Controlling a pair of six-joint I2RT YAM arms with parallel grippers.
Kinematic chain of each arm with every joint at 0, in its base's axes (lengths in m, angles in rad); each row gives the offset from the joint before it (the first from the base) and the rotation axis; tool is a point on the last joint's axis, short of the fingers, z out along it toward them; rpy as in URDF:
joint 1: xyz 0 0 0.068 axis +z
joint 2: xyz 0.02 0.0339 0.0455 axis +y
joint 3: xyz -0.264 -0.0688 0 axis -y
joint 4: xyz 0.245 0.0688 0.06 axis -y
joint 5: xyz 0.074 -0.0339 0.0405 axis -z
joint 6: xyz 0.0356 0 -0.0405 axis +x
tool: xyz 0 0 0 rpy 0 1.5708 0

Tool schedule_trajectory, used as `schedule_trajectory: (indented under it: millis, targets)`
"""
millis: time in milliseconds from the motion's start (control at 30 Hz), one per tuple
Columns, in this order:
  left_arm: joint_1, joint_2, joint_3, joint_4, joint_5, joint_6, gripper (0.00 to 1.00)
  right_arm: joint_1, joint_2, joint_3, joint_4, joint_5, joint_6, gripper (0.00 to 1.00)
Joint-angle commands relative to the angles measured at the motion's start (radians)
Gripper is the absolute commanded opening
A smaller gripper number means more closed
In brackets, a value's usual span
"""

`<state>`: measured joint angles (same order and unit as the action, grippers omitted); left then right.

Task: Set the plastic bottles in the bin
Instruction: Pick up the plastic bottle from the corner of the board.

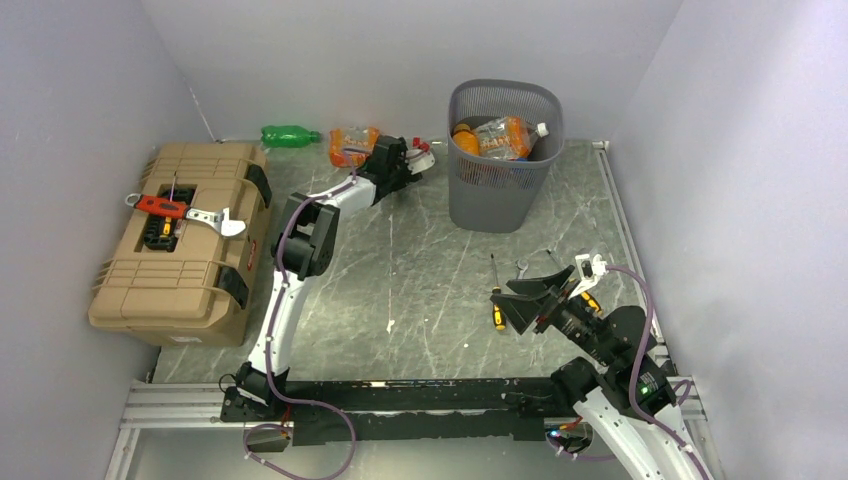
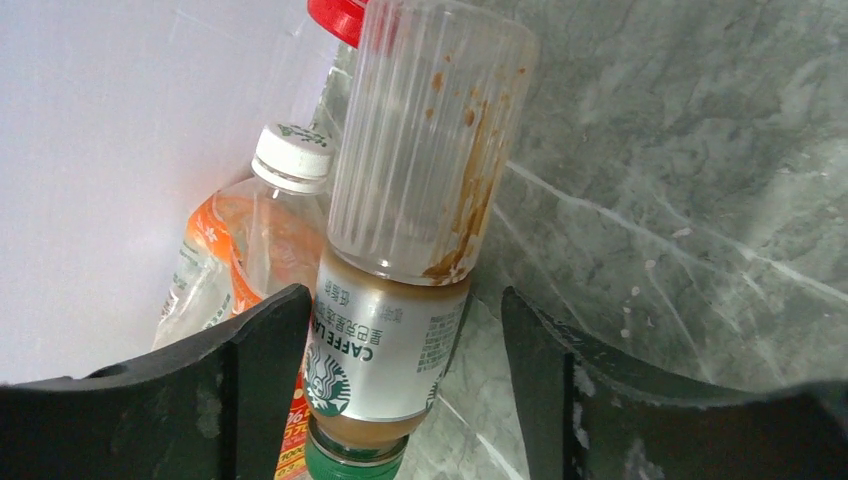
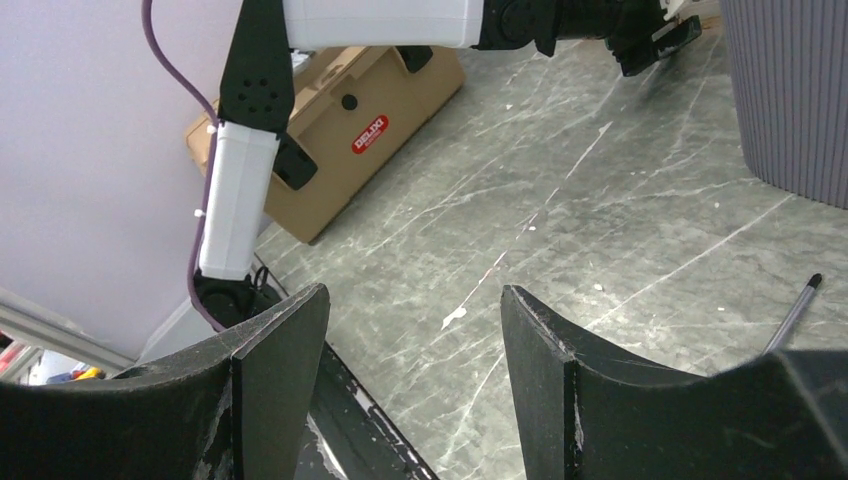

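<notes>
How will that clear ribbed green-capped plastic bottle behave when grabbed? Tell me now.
The clear ribbed green-capped plastic bottle holds only brown smears, so it is probably light. Its thin-looking wall may flex under the left claw. Round-bodied, it could roll when nudged.

The grey-green marbled table is carrying plenty. A tan plastic toolbox is sitting along its left side, and a dark grey mesh bin is standing toward the far right. Up against the back wall, a green plastic bottle is lying near an orange-labelled clear bottle. A black-and-yellow screwdriver is lying at the near right.
</notes>
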<state>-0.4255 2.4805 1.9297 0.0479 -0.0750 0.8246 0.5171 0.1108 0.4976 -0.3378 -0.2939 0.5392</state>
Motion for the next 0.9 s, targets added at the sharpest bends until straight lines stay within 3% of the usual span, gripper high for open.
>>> schedule_trajectory:
  millis: [0, 300, 467, 700, 867]
  targets:
    - [0.0, 0.049, -0.012, -0.081, 0.017, -0.01, 0.71, 0.005, -0.015, 0.004, 0.029, 0.018, 0.001, 0.67]
    - [0.001, -0.089, -0.17, 0.031, 0.011, -0.026, 0.51, 0.004, -0.006, 0.055, 0.0, 0.053, -0.014, 0.67]
    - [-0.002, -0.242, -0.297, 0.087, 0.005, -0.028, 0.47, 0.004, -0.007, 0.09, -0.015, 0.069, -0.022, 0.67]
    - [-0.062, -0.58, -0.492, 0.103, -0.009, -0.102, 0.45, 0.002, 0.007, 0.129, -0.012, 0.071, -0.012, 0.67]
    - [-0.142, -0.887, -0.621, 0.015, -0.016, -0.273, 0.43, 0.002, 0.062, 0.17, 0.011, 0.051, -0.016, 0.67]
